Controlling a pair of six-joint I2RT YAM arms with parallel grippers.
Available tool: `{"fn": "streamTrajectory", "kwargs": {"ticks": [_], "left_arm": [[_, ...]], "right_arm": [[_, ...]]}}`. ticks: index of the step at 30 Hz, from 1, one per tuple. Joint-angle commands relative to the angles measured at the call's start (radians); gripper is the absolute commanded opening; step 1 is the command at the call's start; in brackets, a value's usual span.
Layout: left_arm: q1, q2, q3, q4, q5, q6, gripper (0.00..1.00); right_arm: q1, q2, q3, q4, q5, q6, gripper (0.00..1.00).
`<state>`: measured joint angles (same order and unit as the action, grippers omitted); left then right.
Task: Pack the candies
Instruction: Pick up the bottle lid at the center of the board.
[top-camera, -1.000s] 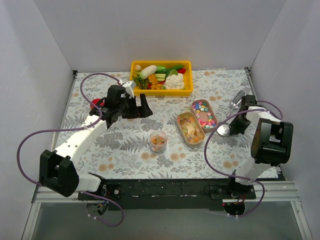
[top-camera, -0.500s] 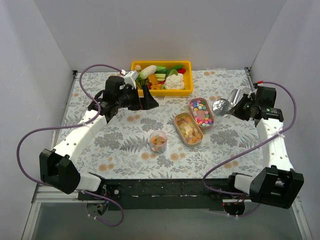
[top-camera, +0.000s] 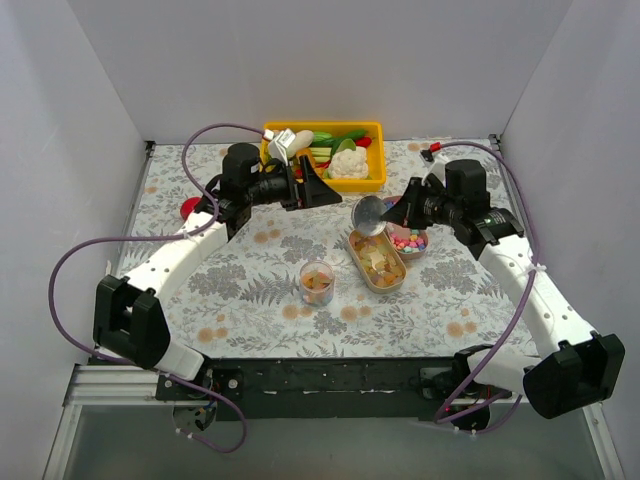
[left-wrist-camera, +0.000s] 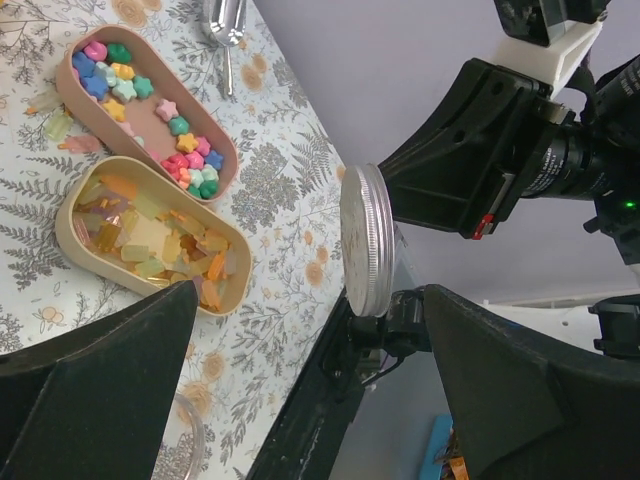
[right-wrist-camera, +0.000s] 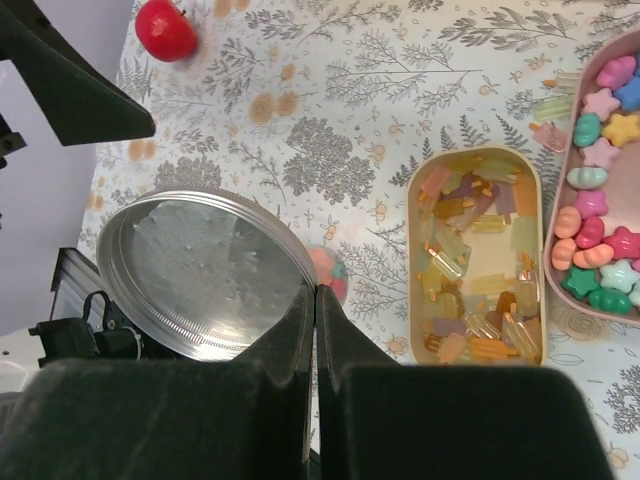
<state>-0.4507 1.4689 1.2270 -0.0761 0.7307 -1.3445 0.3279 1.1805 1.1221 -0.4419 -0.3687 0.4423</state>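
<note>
Pastel candies (top-camera: 408, 240) fill a pink oval tray (top-camera: 425, 250), and orange-tan candies (top-camera: 379, 259) fill a beige oval tray (top-camera: 364, 266) beside it. Both trays show in the left wrist view (left-wrist-camera: 70, 75) (left-wrist-camera: 65, 225) and in the right wrist view (right-wrist-camera: 550, 260) (right-wrist-camera: 413, 260). A small clear jar (top-camera: 317, 283) holding some candies stands in front of them. My right gripper (top-camera: 395, 212) (right-wrist-camera: 316, 292) is shut on the rim of a silver lid (top-camera: 369, 213) (right-wrist-camera: 195, 275) (left-wrist-camera: 364, 240), held tilted above the trays. My left gripper (top-camera: 310, 188) (left-wrist-camera: 310, 300) is open and empty, in the air left of the lid.
A yellow bin (top-camera: 322, 184) of toy vegetables stands at the back, just behind my left gripper. A red toy fruit lies at the left. A metal scoop (left-wrist-camera: 225, 20) lies beyond the pink tray. White walls enclose the table on three sides.
My right arm has swung left from the table's right side, carrying the lid to above the trays. My left arm has reached further back and right, toward the yellow bin.
</note>
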Motion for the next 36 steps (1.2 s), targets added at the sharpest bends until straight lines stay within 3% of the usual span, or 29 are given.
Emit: {"fn": "streamTrajectory", "kwargs": {"ticks": [1, 6, 10, 13, 14, 16, 17, 20, 21, 25, 28, 29, 30, 33, 36], "left_arm": [[-0.026, -0.018, 0.005, 0.048, -0.027, -0.021, 0.97], [-0.06, -0.021, 0.014, 0.052, -0.013, 0.013, 0.93], [-0.071, -0.022, 0.002, 0.052, -0.011, 0.027, 0.82], [-0.078, -0.019, -0.001, 0.052, -0.01, 0.031, 0.69], [-0.079, -0.018, 0.003, 0.049, -0.013, 0.034, 0.56], [-0.079, -0.016, 0.009, 0.03, -0.023, 0.047, 0.44], [-0.08, -0.018, 0.014, 0.024, -0.025, 0.053, 0.31], [-0.083, -0.03, 0.014, -0.001, -0.042, 0.086, 0.15], [-0.085, -0.035, 0.014, -0.007, -0.048, 0.097, 0.02], [-0.089, -0.05, 0.043, -0.071, -0.08, 0.2, 0.0], [-0.094, -0.08, 0.061, -0.094, -0.108, 0.313, 0.0], [-0.098, -0.093, 0.062, -0.099, -0.126, 0.349, 0.0], [-0.103, -0.105, 0.06, -0.102, -0.184, 0.405, 0.0], [-0.108, -0.165, 0.045, -0.105, -0.273, 0.516, 0.0], [-0.131, -0.203, 0.04, -0.099, -0.321, 0.619, 0.0]], "right_arm": [[0.045, 0.027, 0.073, 0.095, 0.001, 0.015, 0.01], [0.082, 0.056, 0.114, 0.086, 0.004, 0.006, 0.01], [0.115, 0.08, 0.13, 0.095, 0.004, 0.012, 0.01], [0.14, 0.106, 0.151, 0.086, 0.013, 0.007, 0.01], [0.145, 0.111, 0.154, 0.083, 0.019, 0.003, 0.01], [0.152, 0.117, 0.159, 0.078, 0.028, 0.003, 0.01], [0.152, 0.12, 0.16, 0.08, 0.031, 0.003, 0.01], [0.155, 0.123, 0.177, 0.083, 0.031, 0.007, 0.01], [0.155, 0.136, 0.186, 0.077, 0.027, 0.01, 0.01], [0.154, 0.172, 0.287, 0.005, -0.009, 0.025, 0.01], [0.154, 0.195, 0.364, -0.07, -0.021, 0.041, 0.35], [0.154, 0.2, 0.421, -0.128, -0.025, 0.039, 0.57], [0.151, 0.208, 0.447, -0.164, -0.033, 0.035, 0.65], [0.119, 0.246, 0.563, -0.322, -0.093, 0.052, 0.82], [0.071, 0.274, 0.573, -0.406, -0.165, 0.123, 0.84]]}}
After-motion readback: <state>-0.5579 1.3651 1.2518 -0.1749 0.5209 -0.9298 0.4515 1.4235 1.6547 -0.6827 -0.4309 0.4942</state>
